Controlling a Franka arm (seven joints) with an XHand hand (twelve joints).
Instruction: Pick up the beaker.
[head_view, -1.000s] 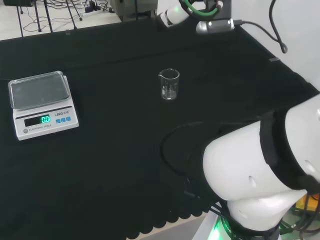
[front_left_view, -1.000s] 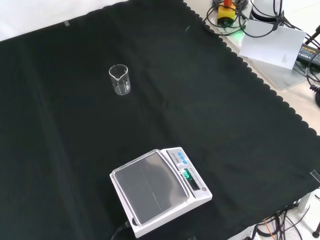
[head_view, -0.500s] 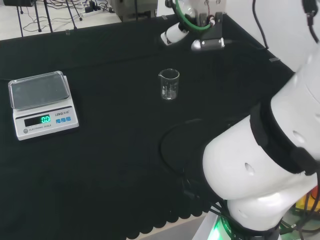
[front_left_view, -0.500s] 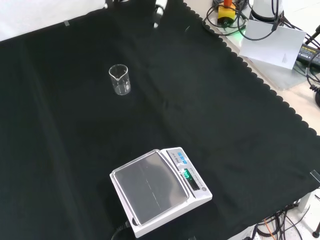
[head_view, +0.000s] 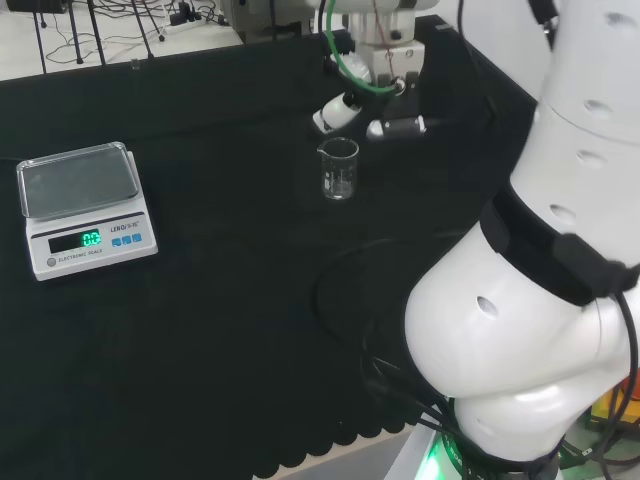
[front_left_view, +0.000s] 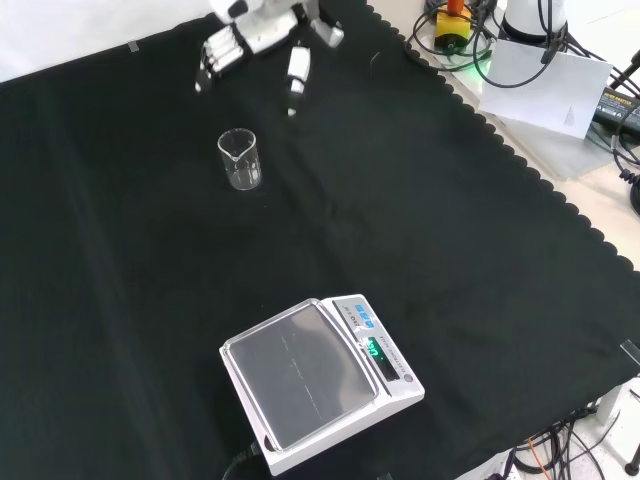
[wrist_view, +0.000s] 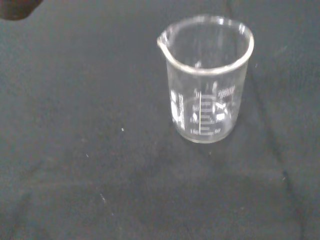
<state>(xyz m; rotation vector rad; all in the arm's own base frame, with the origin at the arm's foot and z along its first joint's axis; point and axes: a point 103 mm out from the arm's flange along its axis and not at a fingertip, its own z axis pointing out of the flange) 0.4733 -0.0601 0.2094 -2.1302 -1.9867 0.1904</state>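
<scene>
A small clear glass beaker (head_view: 339, 168) with printed marks and a pouring lip stands upright and empty on the black cloth (head_view: 220, 330). In the front view the beaker (front_left_view: 240, 160) is at the upper left, and in the wrist view the beaker (wrist_view: 207, 80) is close and whole. The hand (head_view: 380, 70) hovers just beyond and above the beaker without touching it. Its fingers (head_view: 336, 110) are straight and spread, holding nothing. In the front view the hand (front_left_view: 262, 30) comes in from the top, a short gap away from the beaker.
A white digital scale (head_view: 85, 205) with an empty pan sits at the left in the head view; the same scale (front_left_view: 315, 385) is at the bottom in the front view. The arm's big white links (head_view: 540, 300) are at the head view's right. The cloth's scalloped edge (front_left_view: 540, 185) runs down the front view's right.
The hand has come down and moved toward the beaker, entering the front view from the top. The arm's links have swung with it. The beaker and scale have not moved.
</scene>
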